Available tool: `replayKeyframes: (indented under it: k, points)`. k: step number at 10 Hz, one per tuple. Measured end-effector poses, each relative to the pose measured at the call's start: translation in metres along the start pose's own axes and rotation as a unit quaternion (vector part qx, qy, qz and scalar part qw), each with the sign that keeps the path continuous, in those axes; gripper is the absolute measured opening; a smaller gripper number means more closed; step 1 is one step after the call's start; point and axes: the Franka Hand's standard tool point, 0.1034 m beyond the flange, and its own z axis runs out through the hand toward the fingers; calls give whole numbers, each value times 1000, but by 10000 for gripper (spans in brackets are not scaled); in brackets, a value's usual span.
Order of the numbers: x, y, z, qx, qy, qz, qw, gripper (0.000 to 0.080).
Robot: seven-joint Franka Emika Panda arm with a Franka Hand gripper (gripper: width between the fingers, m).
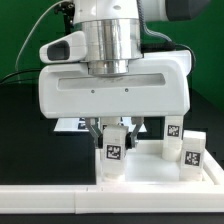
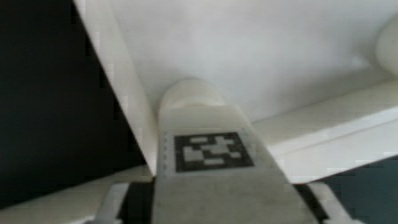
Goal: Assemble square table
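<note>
Exterior view: the jaws point(image 1: 113, 133) grip a tagged leg point(image 1: 113, 152); most of the slab point(image 1: 150, 170) shows below the arm.

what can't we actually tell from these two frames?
- Exterior view: the end effector body leaves most of the white plastic square slab in view below it.
- Exterior view: finger contact on the short white tagged leg is unclear; the fingertips are too small.
- Exterior view: two more tagged legs sit at the exterior view's right; their bases are unresolved.
- Wrist view: blurred throughout; the leg fills its lower centre.
</note>
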Motion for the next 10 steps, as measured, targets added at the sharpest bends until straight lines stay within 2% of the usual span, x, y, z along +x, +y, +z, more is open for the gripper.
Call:
replayKeyframes:
  k: [2, 3, 5, 6, 7, 8, 10]
  points:
    - [4, -1, 2, -3, 2, 122, 993, 284]
    - [6, 1, 2, -6, -4, 219, 976, 284]
    - [-1, -5, 3, -13, -28, 400, 916, 284]
    - [-2, -6, 3, -11, -36, 481, 876, 284]
    - [-2, -8, 4, -10, -31, 510, 860, 284]
    - [-2, -8, 4, -6, -28, 525, 851, 284]
    - [-2, -7, 4, -6, -28, 511, 859, 284]
